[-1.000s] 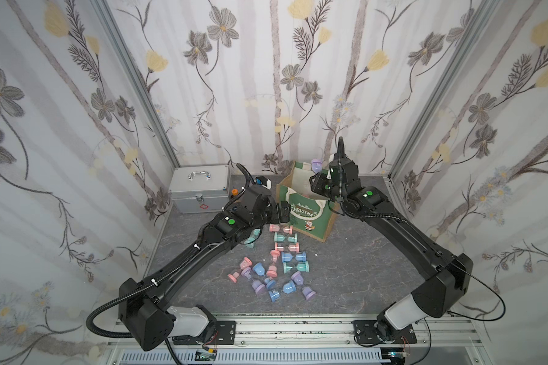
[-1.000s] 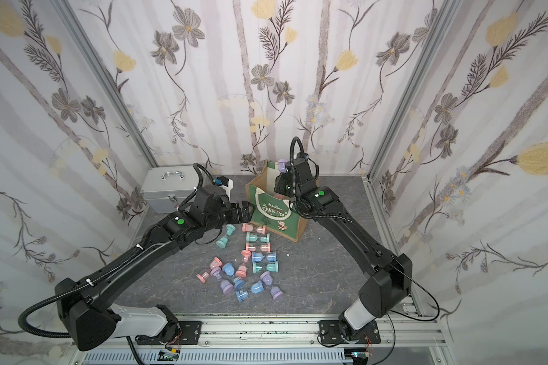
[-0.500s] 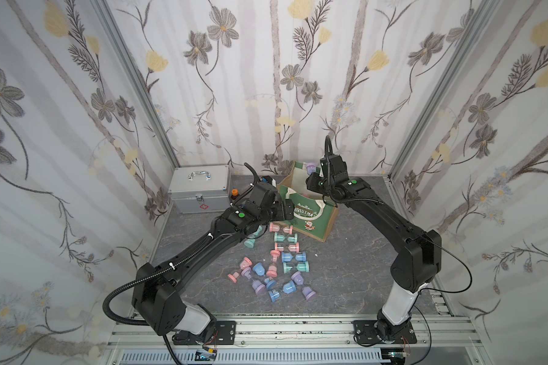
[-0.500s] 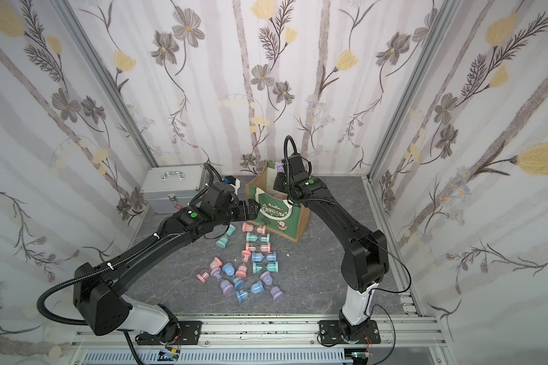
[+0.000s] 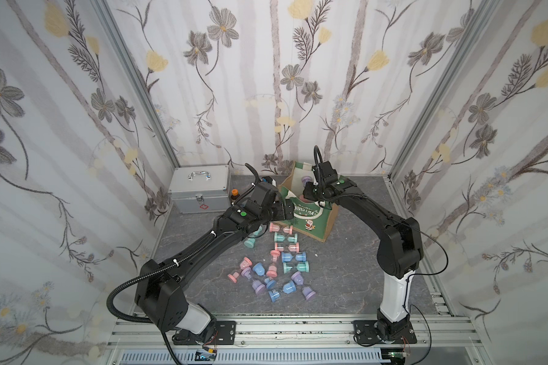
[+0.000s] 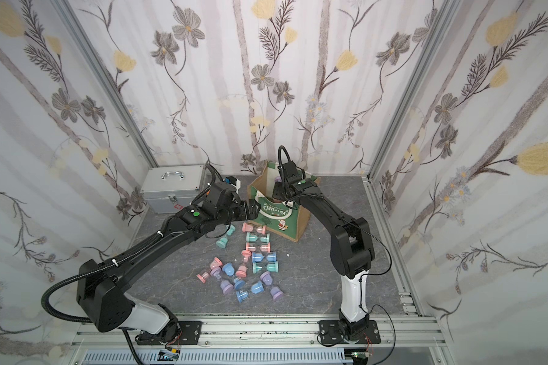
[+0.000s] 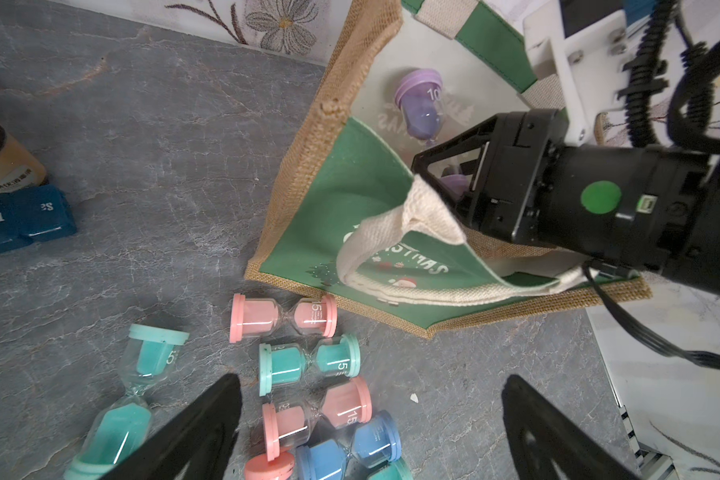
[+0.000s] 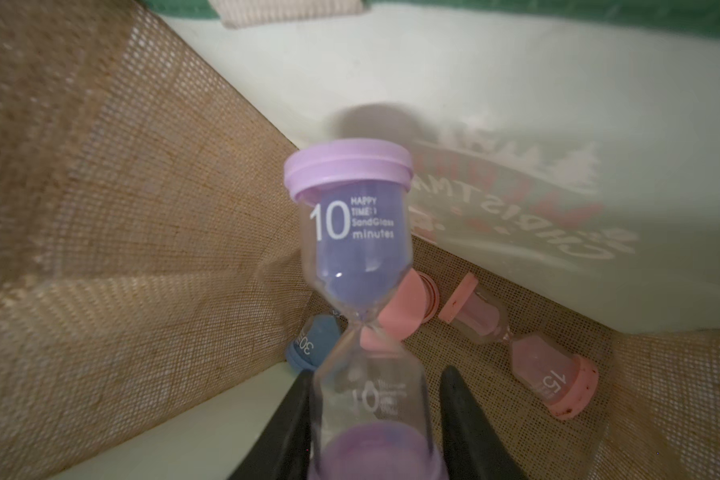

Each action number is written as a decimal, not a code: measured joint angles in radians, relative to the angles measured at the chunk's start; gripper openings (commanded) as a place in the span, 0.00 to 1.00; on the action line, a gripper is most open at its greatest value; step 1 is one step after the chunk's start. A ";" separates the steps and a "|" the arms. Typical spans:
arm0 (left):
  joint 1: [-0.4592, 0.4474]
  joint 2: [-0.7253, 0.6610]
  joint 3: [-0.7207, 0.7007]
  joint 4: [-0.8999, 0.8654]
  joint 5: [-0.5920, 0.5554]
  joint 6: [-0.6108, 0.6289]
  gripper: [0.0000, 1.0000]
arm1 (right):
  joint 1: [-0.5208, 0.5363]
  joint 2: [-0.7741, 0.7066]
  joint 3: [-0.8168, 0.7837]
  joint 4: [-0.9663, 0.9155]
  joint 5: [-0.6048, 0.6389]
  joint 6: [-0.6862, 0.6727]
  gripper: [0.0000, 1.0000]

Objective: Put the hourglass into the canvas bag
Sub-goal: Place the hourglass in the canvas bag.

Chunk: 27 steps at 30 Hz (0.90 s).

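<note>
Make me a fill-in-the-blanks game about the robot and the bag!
The right claw holds a ____ hourglass inside the canvas bag.
That hourglass shows the number ____.
The left claw is wide ____, holding nothing.
Missing words: purple; 10; open.

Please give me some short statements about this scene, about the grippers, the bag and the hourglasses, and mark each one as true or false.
1. The right gripper holds a purple hourglass inside the canvas bag. True.
2. The left gripper is shut on a pink hourglass. False: it is open and holds nothing.
3. The bag's bottom is bare. False: pink hourglasses and a blue hourglass lie there.
4. Many loose hourglasses lie on the table beside the bag. True.
5. The silver case stands open. False: its lid is shut.
</note>
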 measured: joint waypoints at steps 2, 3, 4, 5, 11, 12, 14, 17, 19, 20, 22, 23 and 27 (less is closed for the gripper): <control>0.000 0.000 0.000 0.000 0.000 0.000 1.00 | 0.000 0.013 0.001 0.000 0.000 -0.007 0.24; 0.000 0.000 0.000 0.000 -0.001 0.000 1.00 | 0.000 0.018 0.001 0.001 0.001 -0.010 0.25; 0.001 0.000 -0.001 0.000 -0.002 0.000 1.00 | -0.001 0.022 0.002 0.003 0.002 -0.010 0.25; 0.001 -0.001 -0.002 0.000 -0.003 0.000 1.00 | -0.001 0.026 0.002 0.008 0.002 -0.011 0.26; 0.002 -0.001 -0.003 0.000 -0.004 -0.003 1.00 | -0.001 0.042 0.002 0.013 0.006 -0.025 0.35; 0.002 -0.001 -0.003 0.000 -0.004 -0.003 1.00 | -0.001 0.042 0.002 0.013 0.006 -0.025 0.37; 0.002 -0.001 -0.003 0.000 -0.005 -0.003 1.00 | -0.001 0.042 0.002 0.014 0.009 -0.025 0.40; 0.002 -0.001 -0.003 0.000 -0.006 -0.003 1.00 | -0.002 0.040 0.002 0.014 0.009 -0.025 0.44; 0.003 -0.001 -0.003 0.000 -0.006 -0.003 1.00 | -0.003 0.037 0.002 0.014 0.009 -0.025 0.48; 0.003 -0.001 -0.003 0.000 -0.007 -0.003 1.00 | -0.003 0.034 0.002 0.014 0.009 -0.025 0.50; 0.003 -0.001 -0.003 0.000 -0.007 -0.003 1.00 | -0.003 0.024 0.002 0.012 0.009 -0.025 0.52; 0.003 -0.001 -0.003 0.000 -0.007 -0.003 1.00 | -0.003 0.018 0.002 0.010 0.009 -0.025 0.53; 0.003 -0.003 -0.003 0.000 -0.007 -0.003 1.00 | -0.003 -0.010 0.002 0.006 0.009 -0.025 0.57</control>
